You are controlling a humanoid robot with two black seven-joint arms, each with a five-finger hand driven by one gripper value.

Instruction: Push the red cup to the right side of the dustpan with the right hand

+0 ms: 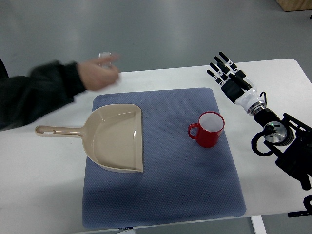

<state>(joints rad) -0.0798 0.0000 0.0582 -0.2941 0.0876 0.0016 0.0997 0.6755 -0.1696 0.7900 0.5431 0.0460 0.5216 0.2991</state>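
Observation:
A red cup (208, 129) with a white inside stands upright on the blue mat (190, 185), its handle pointing left. A beige dustpan (117, 138) lies on the mat's left part, its handle reaching left over the white table. The cup is to the right of the dustpan, a gap between them. My right hand (225, 72) is up and to the right of the cup, over the table's far right part, fingers spread and holding nothing. It does not touch the cup.
A person's hand (99, 74) in a dark sleeve reaches in from the left at the table's far edge, holding nothing. The white table (39, 180) extends around the mat. My right arm's black hardware (287, 146) sits at the right edge.

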